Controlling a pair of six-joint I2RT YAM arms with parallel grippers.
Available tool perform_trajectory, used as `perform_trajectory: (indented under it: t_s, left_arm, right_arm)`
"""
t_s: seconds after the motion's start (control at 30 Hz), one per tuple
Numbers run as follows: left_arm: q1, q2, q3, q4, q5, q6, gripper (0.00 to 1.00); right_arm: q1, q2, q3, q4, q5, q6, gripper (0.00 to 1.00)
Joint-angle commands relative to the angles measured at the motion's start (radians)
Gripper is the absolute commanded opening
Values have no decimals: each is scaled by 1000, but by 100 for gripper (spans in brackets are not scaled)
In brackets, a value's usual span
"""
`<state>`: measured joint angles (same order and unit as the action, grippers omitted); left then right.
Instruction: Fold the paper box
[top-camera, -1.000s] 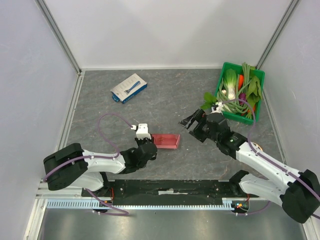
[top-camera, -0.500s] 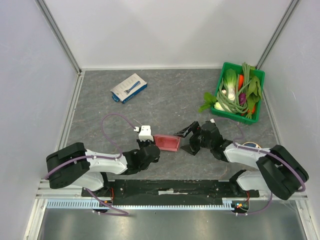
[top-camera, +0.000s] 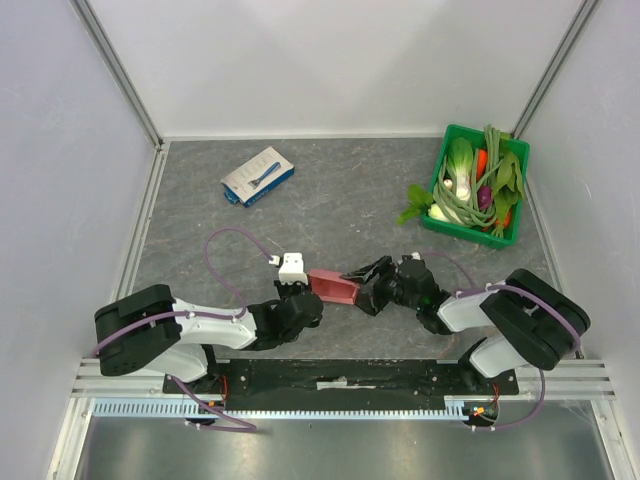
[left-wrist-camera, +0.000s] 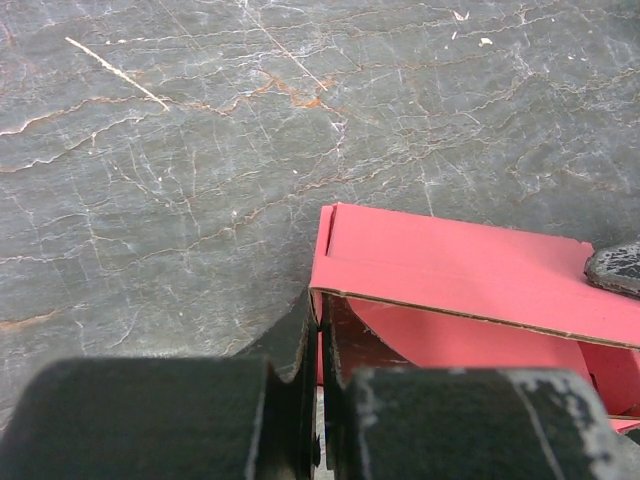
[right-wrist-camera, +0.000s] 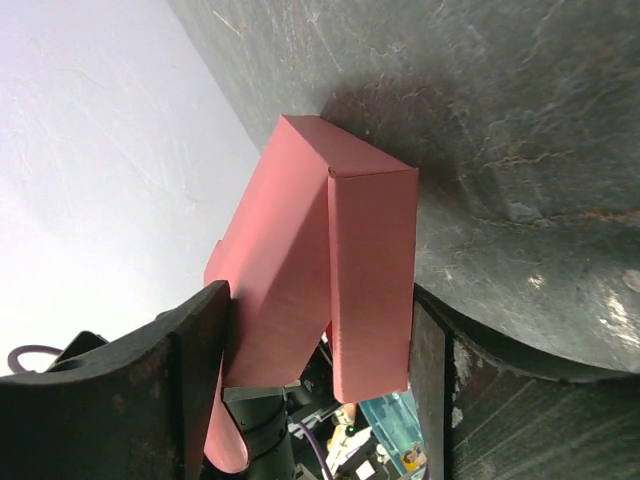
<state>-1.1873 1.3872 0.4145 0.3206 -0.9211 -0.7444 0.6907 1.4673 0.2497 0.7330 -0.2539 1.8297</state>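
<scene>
At the near centre of the grey table (top-camera: 350, 200), the left gripper (left-wrist-camera: 318, 318) is clamped tight on the left end wall of the paper box (top-camera: 335, 288), which lies between both arms, while the right gripper (right-wrist-camera: 320, 300) stands wide with its jaws straddling the right end.

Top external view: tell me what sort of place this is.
Probably a robot lab test cell: white panels in metal framing enclose a grey tabletop, with the left arm and right arm mounted at its near edge.
</scene>
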Motion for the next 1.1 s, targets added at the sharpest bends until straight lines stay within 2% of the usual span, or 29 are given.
perform_trajectory:
  t_s: [0.0, 0.1, 0.27, 0.4, 0.53, 0.73, 0.8, 0.83, 0.97, 1.07]
  left_arm:
    - [-8, 13, -9, -110, -13, -44, 2]
    - [-9, -7, -20, -110, 4, -41, 3]
    - [-11, -65, -84, -42, 67, 14, 30]
    - [-11, -198, -144, -21, 160, 42, 51]
    - [-11, -347, -183, -70, 292, 54, 61]
    - [-11, -588, -198, -238, 514, 48, 64]
    - [-9, -620, -166, -314, 576, 37, 63]
    - [-9, -635, -152, -393, 590, 31, 63]
    - [-9, -742, -118, -512, 648, -24, 64]
    - [-6, -830, -106, -515, 648, -33, 53]
  right_arm:
    - [7, 39, -12, 163, 16, 66, 68]
    - [7, 76, -24, 222, 22, 85, 60]
    - [7, 160, -35, 308, 36, 106, 52]
    - [7, 225, -32, 387, 36, 97, 49]
    - [4, 261, -26, 396, 38, 59, 48]
    - [-14, 278, -23, 352, 38, -24, 50]
    - [-22, 287, -24, 355, 35, -32, 50]
    - [-23, 298, -23, 361, 31, -33, 50]
    - [-39, 304, -26, 375, 27, -69, 50]
    - [-54, 300, -30, 368, 25, -96, 50]
